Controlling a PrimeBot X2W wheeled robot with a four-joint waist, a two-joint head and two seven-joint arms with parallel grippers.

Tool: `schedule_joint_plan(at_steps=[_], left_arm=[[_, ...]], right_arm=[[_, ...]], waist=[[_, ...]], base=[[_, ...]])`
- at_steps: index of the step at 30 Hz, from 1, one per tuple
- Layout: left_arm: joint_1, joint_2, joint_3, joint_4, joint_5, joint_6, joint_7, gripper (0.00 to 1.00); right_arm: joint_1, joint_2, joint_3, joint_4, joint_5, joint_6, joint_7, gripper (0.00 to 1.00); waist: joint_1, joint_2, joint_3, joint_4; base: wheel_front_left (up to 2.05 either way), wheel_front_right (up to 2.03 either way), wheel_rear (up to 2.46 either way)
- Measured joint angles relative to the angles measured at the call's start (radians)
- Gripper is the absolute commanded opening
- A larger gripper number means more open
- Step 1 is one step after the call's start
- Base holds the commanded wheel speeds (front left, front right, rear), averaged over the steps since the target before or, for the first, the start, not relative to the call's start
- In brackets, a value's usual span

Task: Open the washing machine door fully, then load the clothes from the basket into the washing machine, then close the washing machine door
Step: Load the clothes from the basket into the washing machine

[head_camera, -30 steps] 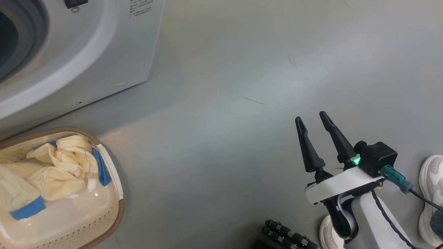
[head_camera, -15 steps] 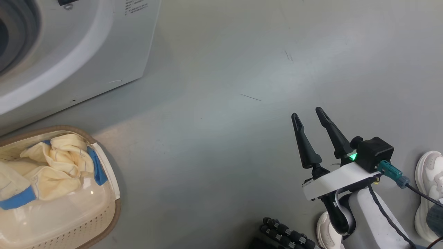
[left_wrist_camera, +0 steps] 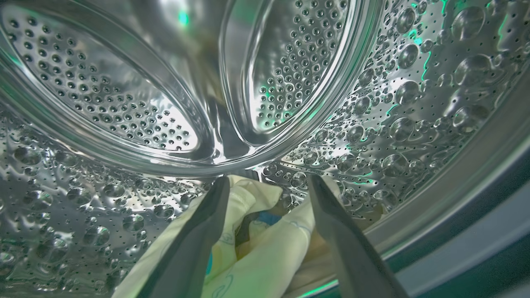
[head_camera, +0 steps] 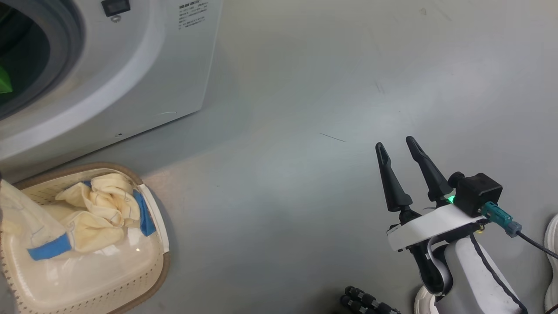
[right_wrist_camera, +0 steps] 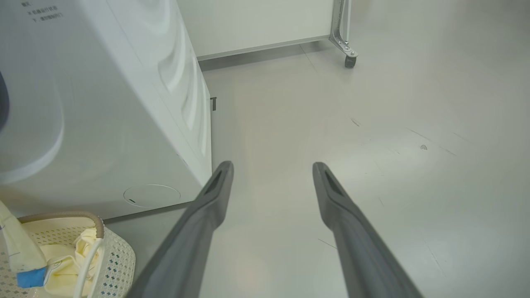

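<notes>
Spread wide apart, the long dark tapered fingers of the left gripper (left_wrist_camera: 267,184) grip nothing. One crumpled piece of the soft cream-yellow clothes (left_wrist_camera: 269,248), with thin line drawings and a glimpse of blue trim, lies loose between and beneath them. Around it curves the shiny perforated steel drum (left_wrist_camera: 124,103), embossed with round bumps on its wall, so this piece is already inside the big white box-shaped washing machine (head_camera: 130,65).

In the head view that machine sits at ten o'clock, its round opening ringed by a ribbed grey rubber seal (head_camera: 69,39). At eight o'clock stands the small cream perforated plastic basket (head_camera: 152,270) with a brown woven-look rim, just in front of the machine. It holds more of the clothes, a rumpled heap with bright blue edging.

At four o'clock the right gripper (head_camera: 394,144) hovers over the smooth grey floor (head_camera: 283,196), well apart from the basket. Its fingers are parted just as wide with nothing between them. A person's white shoe (head_camera: 552,261) shows at the edge near three o'clock.
</notes>
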Motion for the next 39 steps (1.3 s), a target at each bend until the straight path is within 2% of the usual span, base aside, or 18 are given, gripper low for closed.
schedule_joint_plan(at_steps=[4, 17, 28, 39], left_arm=[[0.002, -0.049, -0.007, 0.030, -0.004, 0.017, -0.001, 1.00], [0.068, -0.168, -0.021, 0.080, -0.023, 0.025, -0.010, 1.00], [0.149, -0.276, 0.008, 0.020, -0.087, 0.034, -0.013, 1.00], [0.288, -0.287, -0.006, -0.110, -0.119, -0.001, -0.013, 1.00]], right_arm=[[0.000, 0.000, -0.010, 0.003, -0.001, 0.000, 0.000, 1.00], [0.007, -0.032, -0.050, 0.011, -0.007, 0.000, 0.000, 1.00], [0.025, -0.057, -0.093, 0.000, -0.014, 0.000, 0.000, 1.00], [0.048, -0.068, -0.119, -0.003, -0.022, 0.000, 0.000, 1.00]], waist=[[0.0000, 0.0000, -0.030, 0.034], [-0.0001, 0.0000, -0.119, 0.140], [-0.0001, 0.0000, -0.157, 0.245], [-0.0001, 0.0000, -0.175, 0.325]], base=[[0.00, 0.00, 0.00], [0.00, 0.00, 0.00], [0.00, 0.00, 0.00], [0.00, 0.00, 0.00]])
